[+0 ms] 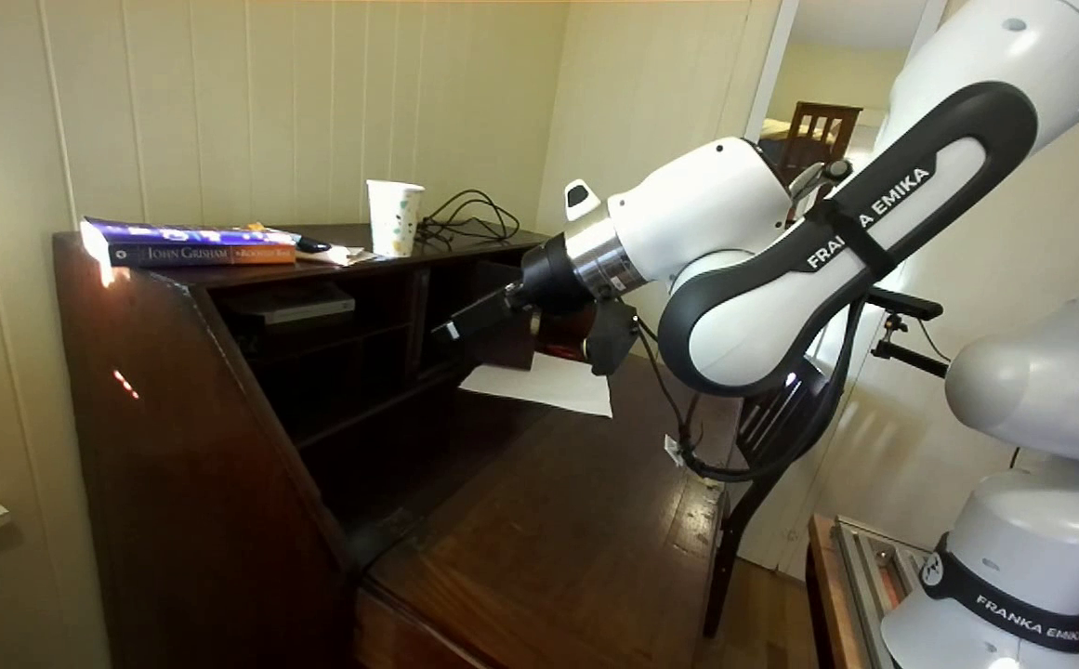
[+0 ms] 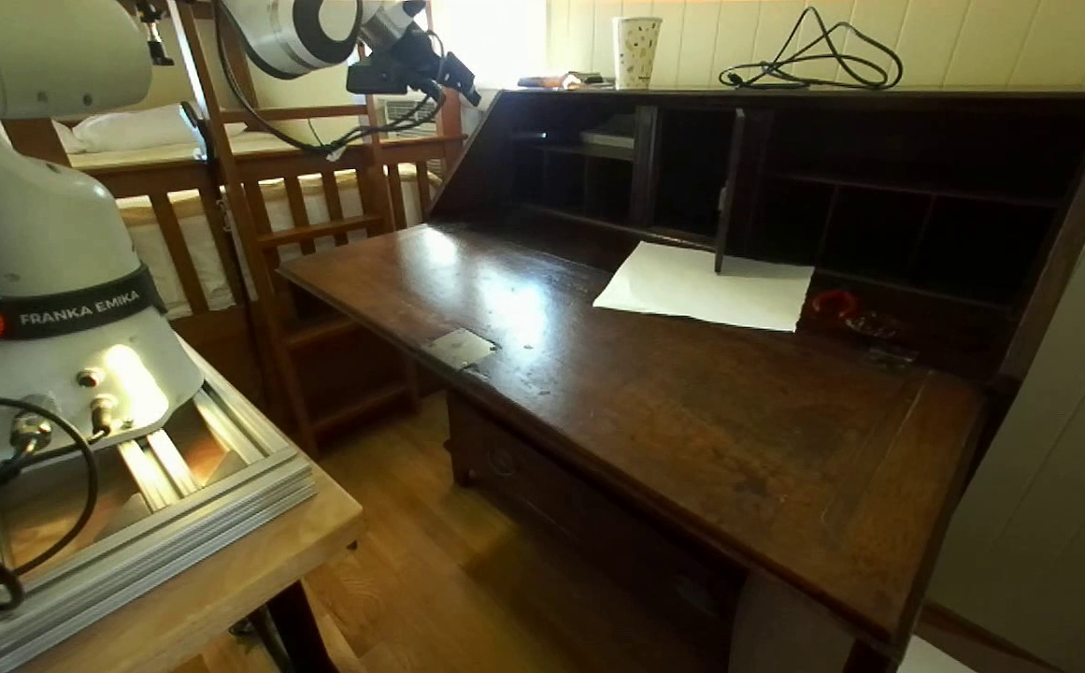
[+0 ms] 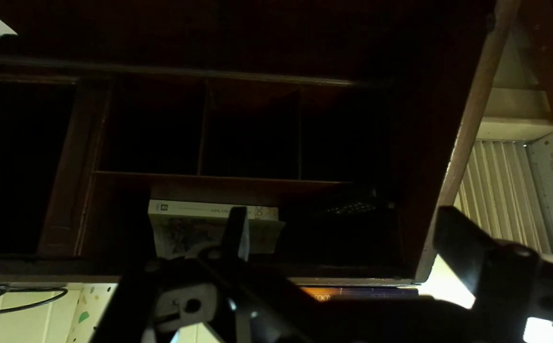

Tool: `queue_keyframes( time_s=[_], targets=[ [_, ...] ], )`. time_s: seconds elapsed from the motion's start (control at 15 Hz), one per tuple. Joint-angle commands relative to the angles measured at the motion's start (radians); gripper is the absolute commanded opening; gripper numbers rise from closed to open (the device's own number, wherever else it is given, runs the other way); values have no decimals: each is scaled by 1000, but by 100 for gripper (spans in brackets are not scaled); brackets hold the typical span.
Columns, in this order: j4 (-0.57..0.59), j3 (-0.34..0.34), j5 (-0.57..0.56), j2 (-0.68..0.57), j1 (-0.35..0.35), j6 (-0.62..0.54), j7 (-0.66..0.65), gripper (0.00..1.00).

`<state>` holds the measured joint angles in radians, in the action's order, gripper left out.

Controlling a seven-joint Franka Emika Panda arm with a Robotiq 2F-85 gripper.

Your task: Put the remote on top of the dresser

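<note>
The dresser (image 1: 539, 548) is a dark reddish-brown slant-front desk with its front panel lowered; it also shows in an exterior view (image 2: 692, 402). A dark remote (image 3: 352, 208) with small pale buttons lies in a shadowed upper compartment, beside a pale book, in the upside-down wrist view. I cannot make it out in either exterior view. My gripper (image 3: 345, 224) is open and empty, its fingers spread wide, with the remote in line between them but farther away. In an exterior view the gripper (image 1: 447, 331) points at the compartments; it also shows in an exterior view (image 2: 465, 82).
On the dresser's top are a purple-and-orange book (image 1: 204, 246), a paper cup (image 1: 394, 218) and a black cable (image 1: 469, 218). A pale book (image 3: 214, 209) lies in the remote's compartment. A small inner door (image 2: 732, 192) stands open above a white sheet (image 2: 710, 285).
</note>
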<state>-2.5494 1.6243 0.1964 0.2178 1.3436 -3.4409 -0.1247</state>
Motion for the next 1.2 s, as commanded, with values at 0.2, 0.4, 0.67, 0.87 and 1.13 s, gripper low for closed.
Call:
queue_keyframes(
  time_s=[0.2,0.4,0.67,0.87,1.13],
  targets=[
    [21,148,5,59,150,-77,-75,100],
    [71,318,-25,104,333,-95,-144,100],
    [214,556,-81,209,618,-74,-240,100],
    [351,715,-111,318,813,-59,-287,100],
    [566,855,-113,461,988,-5,-288,100]
  ],
)
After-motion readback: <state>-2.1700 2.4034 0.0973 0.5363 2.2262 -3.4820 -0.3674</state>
